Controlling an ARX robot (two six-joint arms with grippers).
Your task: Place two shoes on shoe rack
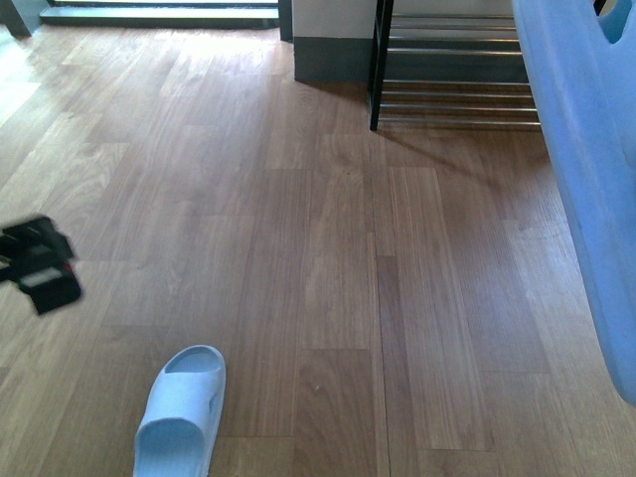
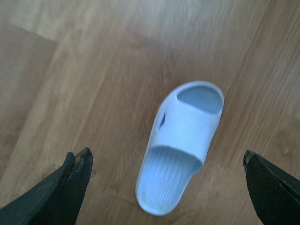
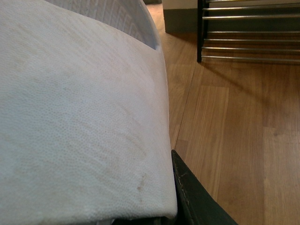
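One pale blue slide slipper (image 1: 182,412) lies on the wood floor at the near left. My left gripper (image 1: 40,263) hovers open above it. In the left wrist view that slipper (image 2: 180,145) lies between and below the two wide-apart black fingertips (image 2: 75,173). My right gripper is shut on the second pale blue slide slipper (image 1: 586,169), held up close to the front camera at the right. In the right wrist view this slipper (image 3: 79,117) fills most of the picture, one black finger (image 3: 192,197) against it. The shoe rack (image 1: 452,65) stands at the far right; it also shows in the right wrist view (image 3: 248,30). No sneakers show.
A grey and white wall corner (image 1: 333,45) stands just left of the rack. A dark step or threshold (image 1: 159,15) runs along the far left. Bare wood floor (image 1: 328,268) lies between the slipper and the rack.
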